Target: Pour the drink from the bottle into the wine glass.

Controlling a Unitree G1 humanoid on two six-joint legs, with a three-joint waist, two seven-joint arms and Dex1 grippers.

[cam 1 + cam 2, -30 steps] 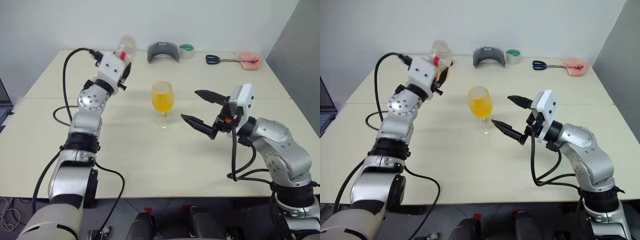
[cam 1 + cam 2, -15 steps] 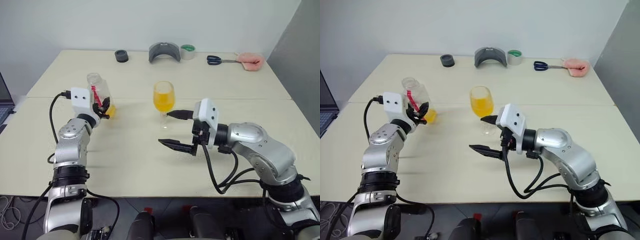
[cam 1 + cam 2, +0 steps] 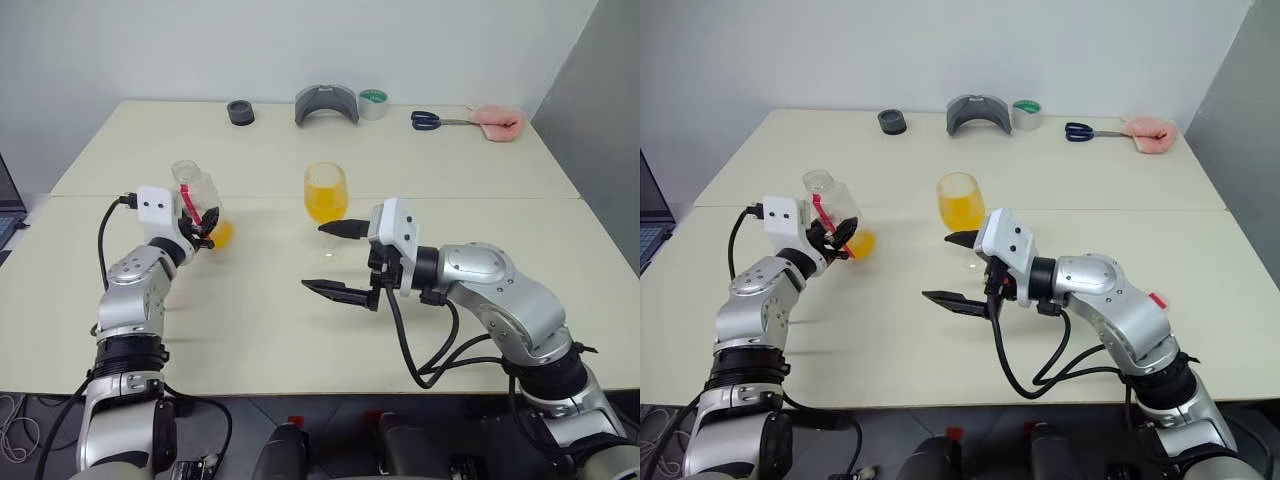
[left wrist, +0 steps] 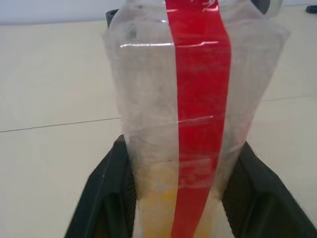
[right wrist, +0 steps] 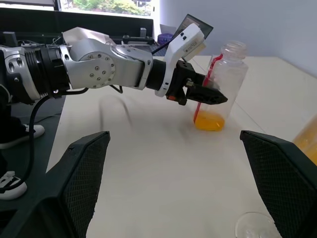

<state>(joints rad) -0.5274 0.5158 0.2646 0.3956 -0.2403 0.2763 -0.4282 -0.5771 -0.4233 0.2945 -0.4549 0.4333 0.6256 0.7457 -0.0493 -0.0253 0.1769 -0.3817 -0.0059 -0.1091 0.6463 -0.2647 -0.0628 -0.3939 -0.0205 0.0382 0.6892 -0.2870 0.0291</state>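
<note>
The wine glass (image 3: 325,196) stands mid-table, its bowl more than half full of the orange drink (image 3: 325,207). To its left the clear bottle (image 3: 196,192) with the red strip stands upright on the table, uncapped, with a little drink (image 3: 221,235) left at its base. My left gripper (image 3: 205,227) reaches level around the bottle's lower part. In the left wrist view both black fingers (image 4: 106,188) press its sides. My right gripper (image 3: 313,257) hangs open just in front of the glass, pointing left, with nothing between its fingers.
Along the table's far edge lie a black round cap-like piece (image 3: 239,112), a grey curved object (image 3: 326,103), a tape roll (image 3: 373,102), scissors (image 3: 430,120) and a pink cloth (image 3: 498,120). A laptop edge (image 3: 5,200) shows at far left.
Over the second my left arm brought the bottle down from a raised tilt at the back to standing on the table at left. My right gripper swung left, in front of the glass.
</note>
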